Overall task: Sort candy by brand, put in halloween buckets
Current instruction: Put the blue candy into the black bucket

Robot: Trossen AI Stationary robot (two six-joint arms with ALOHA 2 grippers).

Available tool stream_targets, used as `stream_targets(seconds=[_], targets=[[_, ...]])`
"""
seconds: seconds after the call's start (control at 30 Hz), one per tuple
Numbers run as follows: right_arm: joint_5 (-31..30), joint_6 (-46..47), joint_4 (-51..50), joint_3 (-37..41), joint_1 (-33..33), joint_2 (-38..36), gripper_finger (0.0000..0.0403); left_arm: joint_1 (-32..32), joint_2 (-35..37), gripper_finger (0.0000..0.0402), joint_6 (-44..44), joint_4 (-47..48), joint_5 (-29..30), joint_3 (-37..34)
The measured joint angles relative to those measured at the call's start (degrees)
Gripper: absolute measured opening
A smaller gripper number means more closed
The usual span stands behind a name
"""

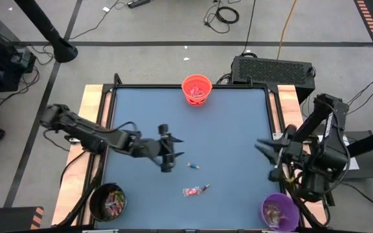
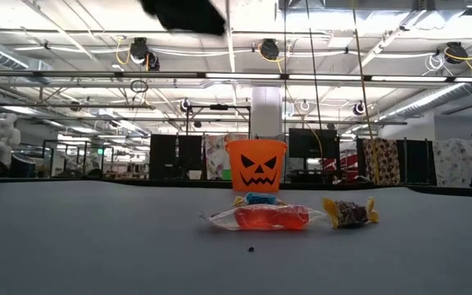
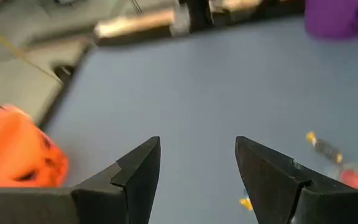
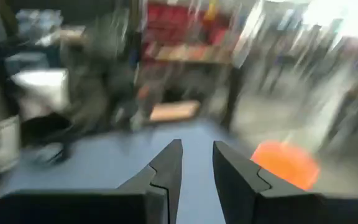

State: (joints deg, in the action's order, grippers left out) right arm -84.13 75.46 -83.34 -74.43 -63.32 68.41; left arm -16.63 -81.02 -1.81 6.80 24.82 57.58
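While the left gripper (image 1: 171, 151) hovers mid-tabletop, fingers apart and empty, the right gripper (image 1: 264, 147) moves fast at the right edge, fingers narrowly apart.

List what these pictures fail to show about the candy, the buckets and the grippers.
- Brands on the loose candy: too small in the high view; wrappers unreadable in the low view.
- Candy in the black bucket and purple bucket: too small to tell apart.
- Orange bucket contents: its wall hides them in the low view.
- Right gripper: motion blur hides its surroundings.
- Left gripper: open; the low view's top edge cuts off the arms.
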Motion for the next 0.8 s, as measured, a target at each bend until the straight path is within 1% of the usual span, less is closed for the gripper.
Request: stream_targets(seconds=[0.07,0.13,0.23,0.33,0.4,0.5,0.57,0.63,0.7,0.8], targets=[[-5.27,-5.9,1.18,0.0,2.75,0.28,0.0082,2.47,-3.29,0.0216,1.4,0.12,-3.97,0.0],[-5.61,-10.23,1.44,0.02,6.02,0.2,0.0082,4.45,-6.23,0.0216,2.9,0.23,-7.9,0.0],[-2.27,-12.59,0.81,0.02,11.23,-0.07,0.0082,6.26,-9.96,0.0216,3.77,0.12,-13.73,0.0],[4.23,-13.87,1.04,0.46,15.32,0.16,0.0082,7.07,-12.77,0.0216,5.41,-0.14,-16.5,0.0],[8.75,-15.87,2.49,1.73,17.48,0.34,0.0082,7.18,-14.06,0.0216,7.44,-0.21,-16.96,0.0],[13.09,-19.45,5.09,4.3,19.57,0.39,0.0082,6.95,-15.37,0.0216,12.11,0.64,-17.11,0.0],[14.05,-21.47,7.13,5.91,20.76,0.39,0.0082,6.19,-15.94,0.0216,15.76,2.75,-16.72,0.0],[14.13,-23.39,9.29,7.18,21.71,0.42,0.0082,5.15,-16.43,0.0216,18.62,3.95,-14.75,0.0],[14.16,-26.01,11.18,7.51,22.77,0.43,0.0082,4.18,-16.67,0.0216,19.51,4.49,-13.0,0.0],[15.52,-30.44,15.57,7.53,24.38,0.41,0.0082,2.79,-16.76,0.0216,20.26,4.68,-12.49,0.0]])
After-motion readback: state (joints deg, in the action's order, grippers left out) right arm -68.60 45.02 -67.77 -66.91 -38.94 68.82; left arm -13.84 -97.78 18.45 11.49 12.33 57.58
